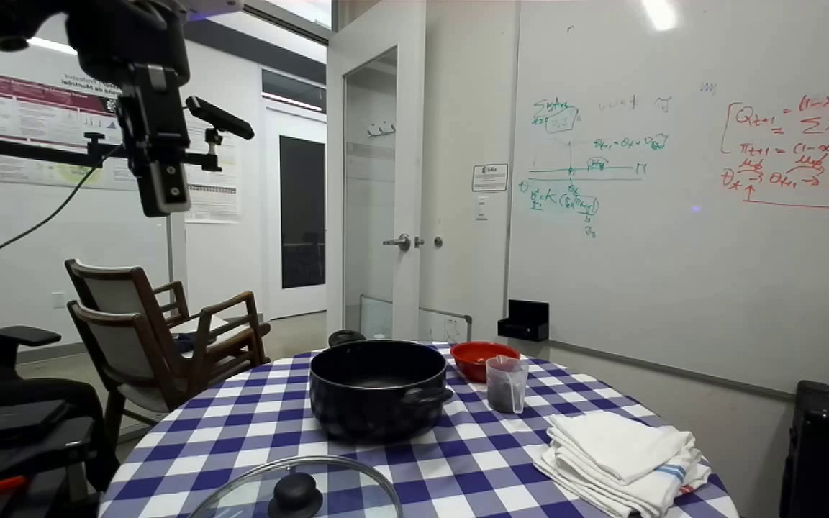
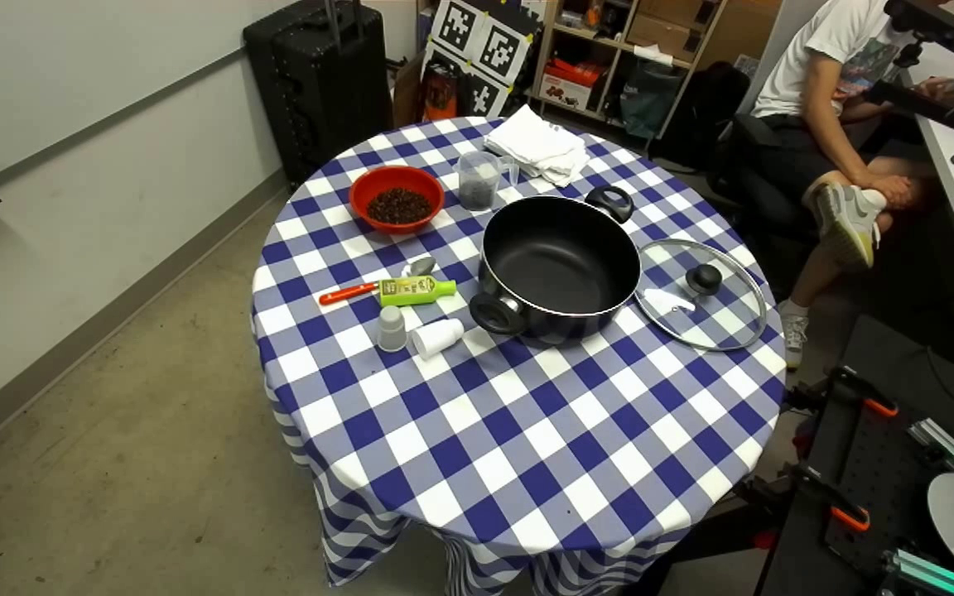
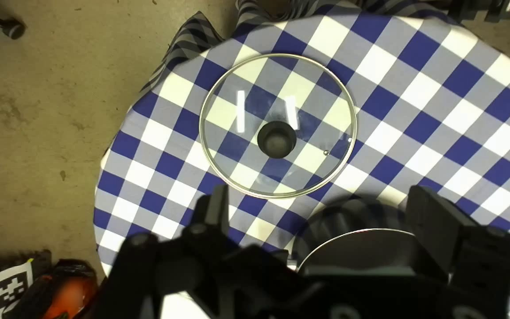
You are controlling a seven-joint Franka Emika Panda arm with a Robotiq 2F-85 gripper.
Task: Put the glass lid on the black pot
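The glass lid [image 1: 296,495] lies flat on the checked tablecloth beside the pot, knob up. It also shows in an exterior view [image 2: 702,281] and in the wrist view [image 3: 277,139]. The black pot [image 1: 378,399] stands upright and uncovered, with an empty inside in an exterior view [image 2: 560,257]. In the wrist view the pot [image 3: 361,217] is partly hidden by my gripper. My gripper [image 3: 318,190] is open with its fingers wide apart and nothing between them. In an exterior view the gripper [image 1: 166,205] hangs high above the table level.
A red bowl [image 2: 397,203] with dark grains, a clear measuring cup [image 2: 479,182] and folded white towels [image 2: 537,147] stand around the pot. A green bottle [image 2: 415,290], an orange-handled utensil [image 2: 349,293] and small cups [image 2: 437,338] lie near one pot handle.
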